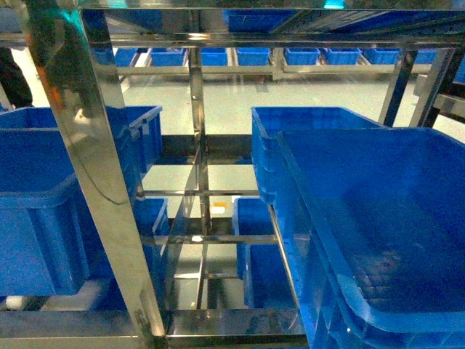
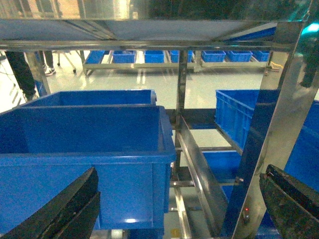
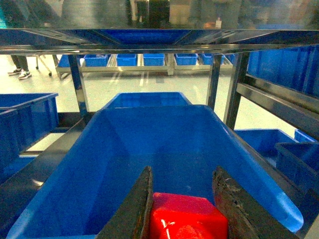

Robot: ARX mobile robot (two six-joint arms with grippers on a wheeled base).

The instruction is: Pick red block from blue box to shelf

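The red block [image 3: 187, 216] is clamped between the two dark fingers of my right gripper [image 3: 183, 172], which is shut on it. It hangs over the inside of a smooth-walled deep-blue bin [image 3: 124, 149] resting on a tier of the shelf [image 3: 229, 89]. My left gripper [image 2: 182, 172] is open, its fingers [image 2: 65, 209] wide apart with nothing between them, facing a shelf upright [image 2: 279, 124] and a blue crate [image 2: 89, 149]. Neither gripper shows in the head view, where the steel shelf [image 1: 94, 182] fills the frame. The blue box is in view.
Deep-blue crates [image 1: 43, 211] sit on the left of the shelf, and a large smooth bin [image 1: 378, 218] rests on a ribbed crate [image 1: 305, 127] on the right. More crates [image 1: 254, 54] line a far rack. A person's legs [image 2: 17, 69] stand at far left.
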